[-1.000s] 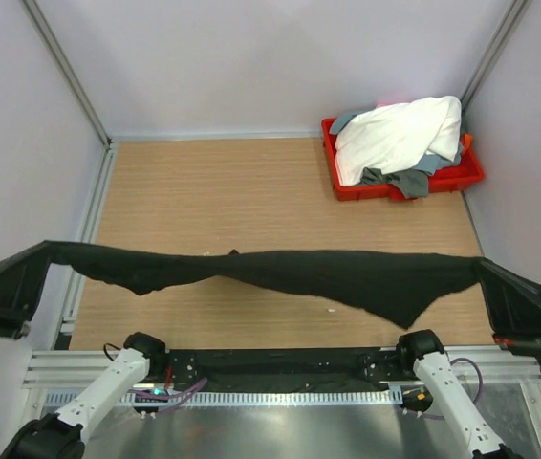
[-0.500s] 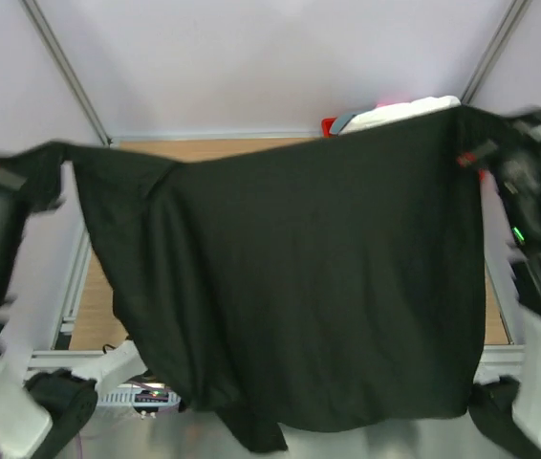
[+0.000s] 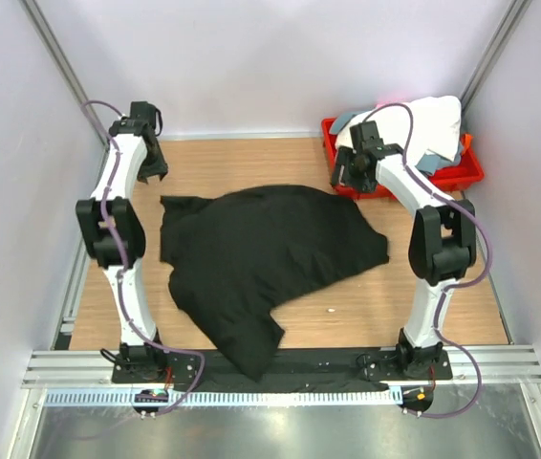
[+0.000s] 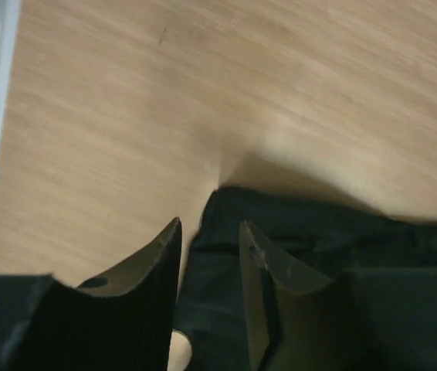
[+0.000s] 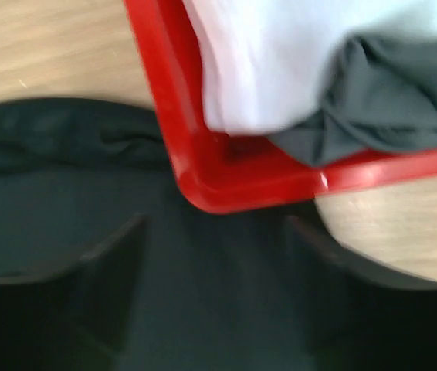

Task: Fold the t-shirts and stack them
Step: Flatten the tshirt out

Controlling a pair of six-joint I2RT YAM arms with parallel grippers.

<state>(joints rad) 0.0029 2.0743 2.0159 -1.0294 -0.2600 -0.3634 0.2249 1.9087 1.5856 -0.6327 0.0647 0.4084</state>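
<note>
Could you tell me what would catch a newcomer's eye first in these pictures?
A black t-shirt lies rumpled across the middle of the wooden table. In the far right corner, a red tray holds a white t-shirt heaped over a grey t-shirt.

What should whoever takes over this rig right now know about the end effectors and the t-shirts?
Left end effector: open, empty, by a corner of the black fabric t-shirt.
Right end effector: open, empty, beside the red plastic tray.
The black t-shirt lies spread but rumpled on the wooden table. The white fabric t-shirt and grey fabric t-shirt are bunched in the tray.
Done: nothing folded yet.
To do: fold all three, stack them.
</note>
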